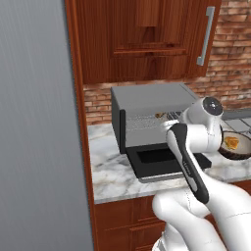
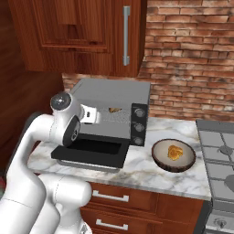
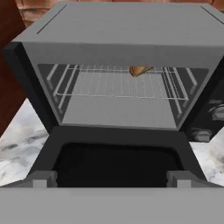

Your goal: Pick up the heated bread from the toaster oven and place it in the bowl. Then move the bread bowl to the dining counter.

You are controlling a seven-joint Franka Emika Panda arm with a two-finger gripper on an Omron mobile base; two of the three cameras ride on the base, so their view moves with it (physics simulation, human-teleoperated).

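Bread point(image 3: 140, 70) is seen as a small golden-orange piece lying on the silver wire rack point(image 3: 118, 82) inside the toaster oven point(image 3: 122, 39), toward the far right of the rack. Its long axis is laid roughly across the oven's width, slightly tilted, with the far part hidden behind the upper edge of the oven mouth.

The gripper point(image 3: 112, 178) is held spread wide, with nothing clasped between the two dark fingertips point(image 3: 43, 178), which are seen apart at the near edge of the hand view. It is poised just above the black drop-down door point(image 3: 116, 159), which is folded down flat toward the robot, and it is pointed straight into the oven opening. No contact with the door or the rack can be made out.

From the right base view, the oven is seen standing on a marble counter point(image 2: 146, 169) over red-brown cabinets, with its control knobs point(image 2: 139, 126) on the right side. To the right of the oven, apart from it, a bowl point(image 2: 173, 155) with a darker rim is set on the counter, and an orange-yellow lump point(image 2: 175, 152) is seen inside it. Further right, the edge of a stove point(image 2: 219, 155) is visible. A brick wall point(image 2: 192, 55) and wooden upper cabinets point(image 2: 82, 32) are seen behind.
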